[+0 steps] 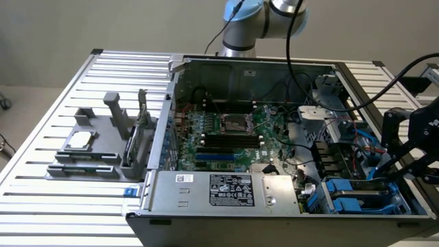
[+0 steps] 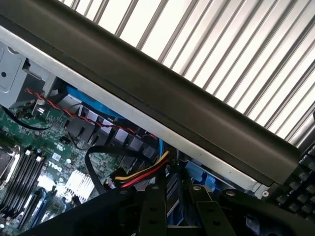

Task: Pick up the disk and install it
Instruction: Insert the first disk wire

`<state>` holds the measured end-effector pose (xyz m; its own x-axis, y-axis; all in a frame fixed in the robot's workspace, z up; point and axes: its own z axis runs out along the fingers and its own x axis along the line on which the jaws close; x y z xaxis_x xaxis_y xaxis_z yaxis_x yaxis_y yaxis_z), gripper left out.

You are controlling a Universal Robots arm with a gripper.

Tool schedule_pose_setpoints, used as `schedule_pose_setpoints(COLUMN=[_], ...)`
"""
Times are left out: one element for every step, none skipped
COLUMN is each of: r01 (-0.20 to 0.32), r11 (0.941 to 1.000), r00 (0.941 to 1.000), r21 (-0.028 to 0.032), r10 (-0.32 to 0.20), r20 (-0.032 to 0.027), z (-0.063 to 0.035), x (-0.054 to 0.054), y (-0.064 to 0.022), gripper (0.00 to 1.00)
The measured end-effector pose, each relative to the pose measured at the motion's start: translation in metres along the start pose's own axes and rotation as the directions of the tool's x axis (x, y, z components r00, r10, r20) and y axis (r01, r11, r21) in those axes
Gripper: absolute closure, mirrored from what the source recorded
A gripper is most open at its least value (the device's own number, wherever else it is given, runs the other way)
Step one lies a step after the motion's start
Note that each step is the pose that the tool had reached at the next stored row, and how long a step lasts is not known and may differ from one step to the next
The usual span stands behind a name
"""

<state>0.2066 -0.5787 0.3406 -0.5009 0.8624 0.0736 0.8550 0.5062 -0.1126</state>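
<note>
Cables (image 2: 140,176), red, yellow and black, are running just beside the jaws, so a sideways move is risking a snag. The disk (image 1: 357,198) is lying in its blue carrier in the corner bay of the case (image 1: 274,221), at the exterior view's lower right. Whether the jaws are clamping it I cannot tell. Tilting it is risking a jam.

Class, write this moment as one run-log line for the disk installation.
gripper: low at drive-bay corner of computer case | disk: in blue carrier at bay | held: unclear
</note>
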Motion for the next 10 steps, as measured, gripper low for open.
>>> schedule_pose_setpoints(r01=[0.0, 0.0, 0.001, 0.001, 0.001, 0.002, 0.002, 0.002, 0.002, 0.002], r11=[1.0, 1.0, 1.0, 1.0, 1.0, 1.0, 1.0, 1.0, 1.0, 1.0], r00=[1.0, 1.0, 1.0, 0.9999, 0.9999, 0.9999, 0.9998, 0.9998, 0.9998, 0.9998], r21=[-0.0008, -0.0012, -0.0015, -0.0017, -0.0018, -0.0015, -0.0011, -0.0006, -0.0001, -0.0002], r10=[0.0, 0.0, -0.001, -0.001, -0.002, -0.002, -0.002, -0.002, -0.002, -0.002], r20=[-0.0025, -0.0049, -0.0078, -0.0106, -0.0135, -0.0165, -0.0188, -0.0201, -0.0204, -0.0209], z=[0.0006, 0.0008, 0.0014, 0.0018, 0.0022, 0.0025, 0.0026, 0.0028, 0.0026, 0.0029], x=[-0.0001, -0.0002, -0.0003, -0.0003, -0.0004, -0.0005, -0.0005, -0.0006, -0.0008, -0.001], y=[0.0001, 0.0002, 0.0004, 0.0005, 0.0006, 0.0007, 0.0009, 0.001, 0.0015, 0.0017], gripper=[0.76, 0.76, 0.76, 0.76, 0.76, 0.76, 0.76, 0.76, 0.76, 0.76])
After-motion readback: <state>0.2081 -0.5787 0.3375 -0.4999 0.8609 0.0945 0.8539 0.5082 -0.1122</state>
